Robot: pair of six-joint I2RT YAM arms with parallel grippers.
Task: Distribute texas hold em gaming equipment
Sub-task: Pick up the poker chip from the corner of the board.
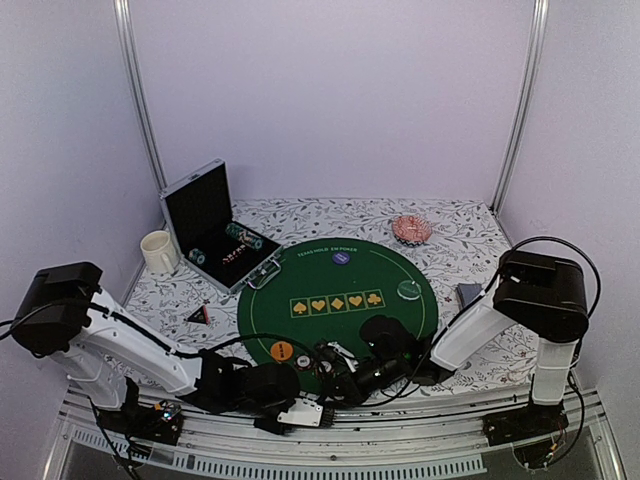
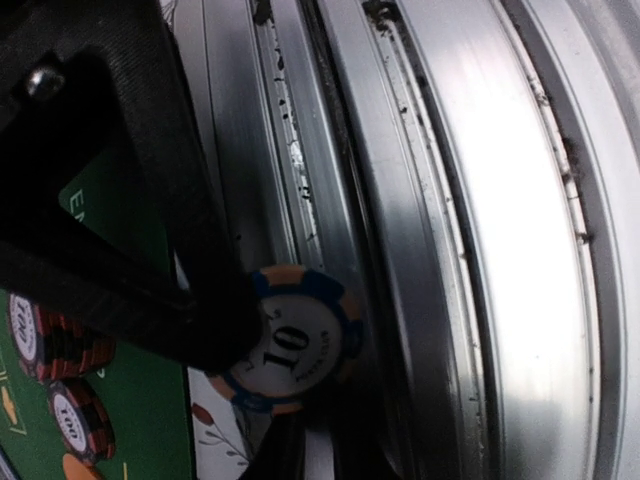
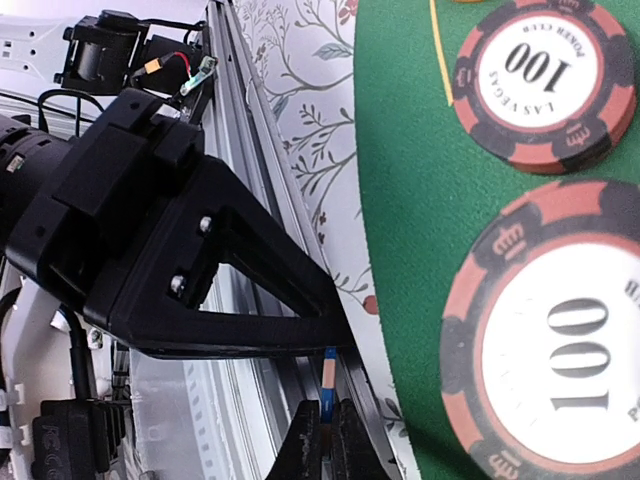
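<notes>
Item: small blue-and-orange striped poker chip marked 10 [image 3: 328, 368], edge-on, clamped between the fingers of my right hand [image 3: 323, 420] over the near metal rail [image 2: 480, 250]. My left hand [image 3: 332, 340] has its tip against it; apart or together, I cannot tell. Red-and-black striped 100 chips [image 3: 545, 85] lie on the round green felt mat [image 3: 410, 200], near edge.
</notes>
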